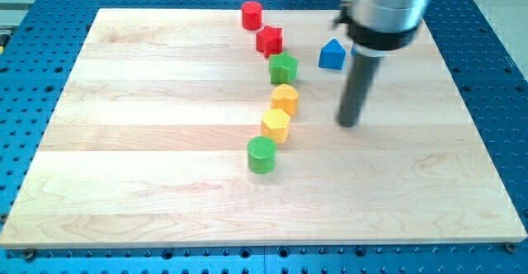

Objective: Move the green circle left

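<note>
Green circle (262,154) sits low centre of frame on bench (124,183), ending a diagonal block chain below yellow hexagon (276,125). My tip (350,123) stands well right, untouching; no gripper fitted. Right-side approach suits leftward push.

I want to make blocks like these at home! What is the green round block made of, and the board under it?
The green circle looks like plastic, maybe 3D printed: fine ridges run across its top and sides, and its colour is even and matte. The board looks like pale wood: joined planks with faint grain lines and a smooth, slightly shiny finish. My tip rests on the board, to the view's right of the blocks.
</note>
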You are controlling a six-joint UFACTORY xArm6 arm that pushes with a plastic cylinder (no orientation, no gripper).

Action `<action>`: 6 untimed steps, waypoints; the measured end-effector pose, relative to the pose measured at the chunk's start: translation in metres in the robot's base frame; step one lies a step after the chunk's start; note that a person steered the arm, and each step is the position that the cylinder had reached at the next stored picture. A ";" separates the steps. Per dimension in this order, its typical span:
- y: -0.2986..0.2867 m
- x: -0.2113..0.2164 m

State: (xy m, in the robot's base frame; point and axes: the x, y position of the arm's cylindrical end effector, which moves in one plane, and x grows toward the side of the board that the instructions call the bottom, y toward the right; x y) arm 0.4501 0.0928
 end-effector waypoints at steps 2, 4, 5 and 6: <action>-0.102 -0.029; -0.088 -0.024; -0.031 -0.012; -0.035 0.039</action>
